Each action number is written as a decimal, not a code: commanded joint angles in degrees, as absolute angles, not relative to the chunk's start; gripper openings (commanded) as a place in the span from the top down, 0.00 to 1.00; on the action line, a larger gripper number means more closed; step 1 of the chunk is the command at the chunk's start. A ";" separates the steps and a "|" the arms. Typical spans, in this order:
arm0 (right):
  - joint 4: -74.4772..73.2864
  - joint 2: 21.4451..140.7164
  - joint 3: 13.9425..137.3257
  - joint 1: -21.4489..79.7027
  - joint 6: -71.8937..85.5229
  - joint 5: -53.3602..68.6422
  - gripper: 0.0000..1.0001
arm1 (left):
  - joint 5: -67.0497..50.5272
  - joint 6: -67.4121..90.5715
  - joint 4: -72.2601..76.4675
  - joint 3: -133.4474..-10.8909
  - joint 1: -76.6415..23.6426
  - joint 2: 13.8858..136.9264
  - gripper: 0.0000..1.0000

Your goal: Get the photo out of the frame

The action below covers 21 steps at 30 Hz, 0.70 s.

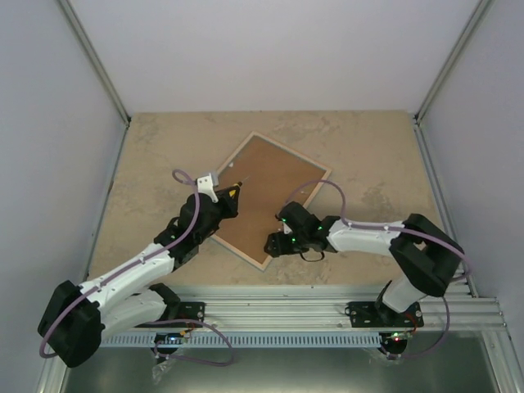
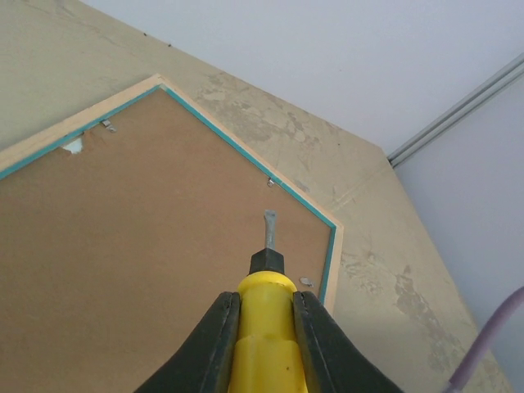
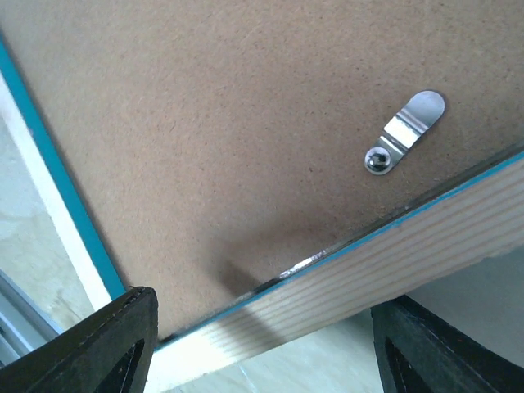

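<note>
The frame (image 1: 292,152) lies face down on the table, its pale wood rim (image 2: 214,121) and thin turquoise inner edge around a brown backing board (image 1: 266,192). The photo is hidden under that board. My left gripper (image 1: 225,197) is shut on a yellow-handled screwdriver (image 2: 264,327), whose flat metal tip (image 2: 269,221) points over the board toward the far rim. My right gripper (image 1: 273,244) is open at the frame's near corner, with the wood rim (image 3: 393,254) running across between its fingers (image 3: 123,344). A thin shiny gap shows where board meets rim.
Small metal retaining tabs sit along the board's edges (image 2: 271,182) (image 2: 305,282) (image 3: 405,131). The tan mottled tabletop (image 1: 377,164) surrounds the frame. White walls with metal corner posts (image 1: 94,57) close in the cell, and an aluminium rail (image 1: 286,309) runs along the near edge.
</note>
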<state>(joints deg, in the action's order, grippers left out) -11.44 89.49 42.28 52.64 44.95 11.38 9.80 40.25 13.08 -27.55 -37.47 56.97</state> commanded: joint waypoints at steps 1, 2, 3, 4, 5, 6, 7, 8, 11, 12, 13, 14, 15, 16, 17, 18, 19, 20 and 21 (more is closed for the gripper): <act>-7.38 95.63 47.31 53.79 44.85 12.17 0.28 | 11.74 39.50 12.42 -26.81 -36.61 55.70 1.00; -7.12 96.85 48.52 53.99 44.43 12.21 0.28 | 11.75 39.53 12.41 -26.79 -36.45 55.72 1.00; -6.95 98.04 49.59 54.15 44.02 12.34 0.28 | 11.74 39.64 12.39 -26.65 -36.25 55.71 1.00; -6.99 99.19 50.78 54.20 43.44 12.56 0.28 | 11.70 39.68 12.44 -26.53 -36.10 55.74 1.00; -7.21 100.11 51.92 54.22 42.88 12.94 0.28 | 11.71 39.74 12.44 -26.46 -35.92 55.78 1.00; -7.77 101.28 52.89 54.23 42.07 13.28 0.28 | 11.69 39.83 12.41 -26.41 -35.76 55.93 1.00; -8.61 102.00 54.06 54.23 41.10 13.48 0.27 | 11.72 39.94 12.34 -26.45 -35.63 55.98 1.00; -9.67 102.57 55.08 54.23 40.01 13.62 0.27 | 11.70 39.92 12.37 -26.39 -35.46 56.06 1.00; -13.25 102.62 57.24 53.96 36.47 12.57 0.26 | 11.74 40.10 12.35 -26.29 -35.04 56.29 1.00; -14.27 102.02 57.48 53.60 35.25 12.17 0.25 | 11.65 40.16 12.35 -26.26 -34.96 56.33 1.00; -15.04 101.28 57.56 53.07 34.21 11.99 0.25 | 11.61 40.21 12.39 -26.18 -34.83 56.56 1.00; -15.78 100.20 57.49 52.44 32.96 11.94 0.25 | 11.64 40.27 12.39 -26.21 -34.73 56.75 1.00; -16.41 99.13 57.40 51.37 31.64 11.91 0.24 | 11.48 40.34 12.48 -26.25 -34.58 57.04 1.00; -17.28 98.05 57.58 50.77 30.32 11.64 0.24 | 11.43 40.45 12.52 -26.28 -34.50 57.29 1.00; -18.21 96.96 57.93 49.24 29.22 11.28 0.24 | 11.34 40.43 12.62 -26.27 -34.30 57.52 1.00; -19.02 96.08 58.32 47.85 27.88 10.87 0.24 | 11.25 40.50 12.71 -26.28 -34.26 57.88 1.00; -19.66 95.20 58.76 46.42 26.81 10.48 0.24 | 10.94 40.51 12.86 -26.28 -34.20 58.20 1.00; -19.88 94.54 59.18 44.51 26.20 10.18 0.24 | 10.74 40.47 13.10 -26.28 -34.15 58.48 1.00; -19.65 94.01 59.58 42.75 25.23 10.52 0.24 | 10.53 40.52 13.34 -26.28 -34.11 58.93 1.00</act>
<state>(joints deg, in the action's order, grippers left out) -16.93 97.84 56.93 48.49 31.44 12.12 10.81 40.34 11.90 -26.70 -34.59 57.87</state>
